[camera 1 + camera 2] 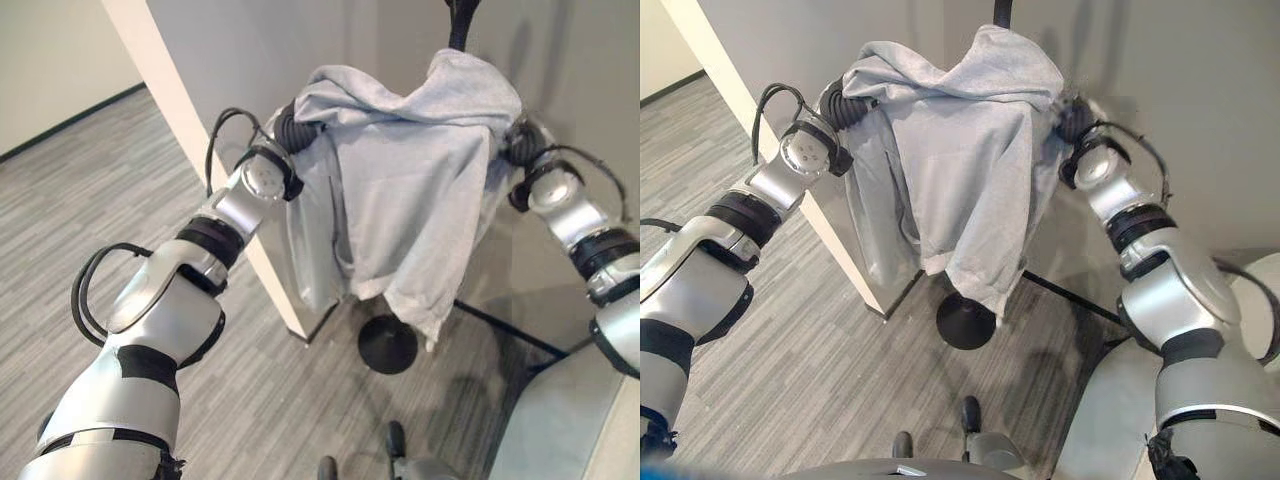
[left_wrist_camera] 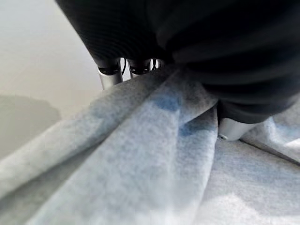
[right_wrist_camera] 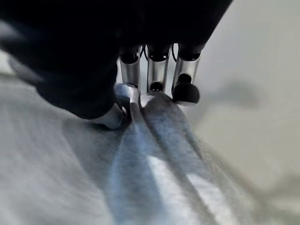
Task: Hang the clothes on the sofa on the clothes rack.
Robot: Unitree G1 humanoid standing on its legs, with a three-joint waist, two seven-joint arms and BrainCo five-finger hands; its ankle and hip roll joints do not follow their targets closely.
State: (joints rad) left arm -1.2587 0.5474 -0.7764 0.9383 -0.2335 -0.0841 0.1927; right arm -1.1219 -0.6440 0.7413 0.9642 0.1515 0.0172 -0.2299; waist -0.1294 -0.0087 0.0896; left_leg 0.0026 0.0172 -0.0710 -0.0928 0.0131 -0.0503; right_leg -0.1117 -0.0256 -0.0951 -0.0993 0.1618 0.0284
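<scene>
a floor of grey wood-grain planks [image 1: 60, 190] runs under the scene, with a pale wall [image 1: 1200, 90] behind and a cream corner column [image 1: 190, 130] coming down beside the left arm. at the lower right edge sits a rounded piece of pale grey upholstery [image 1: 560, 420].

held up between both arms is a light grey sweatshirt [image 1: 420, 190], soft fleecy knit, draped in loose folds with its upper part bunched high against the dark pole of the clothes rack [image 1: 1002, 12]; its hem hangs down free, ending just above the rack's round black base [image 1: 388, 344]. a thin dark baseboard [image 1: 505, 328] runs along the foot of the wall.

the left hand [image 2: 112, 77] is buried in the garment's left edge: its silver fingers go over a thick fold and the thumb presses from beneath, so it is clamped on the cloth. the right hand [image 3: 154, 77] does likewise at the right edge, its dark-tipped fingers [image 3: 185, 91] curled down onto a gathered ridge of fabric, the thumb against it.
</scene>
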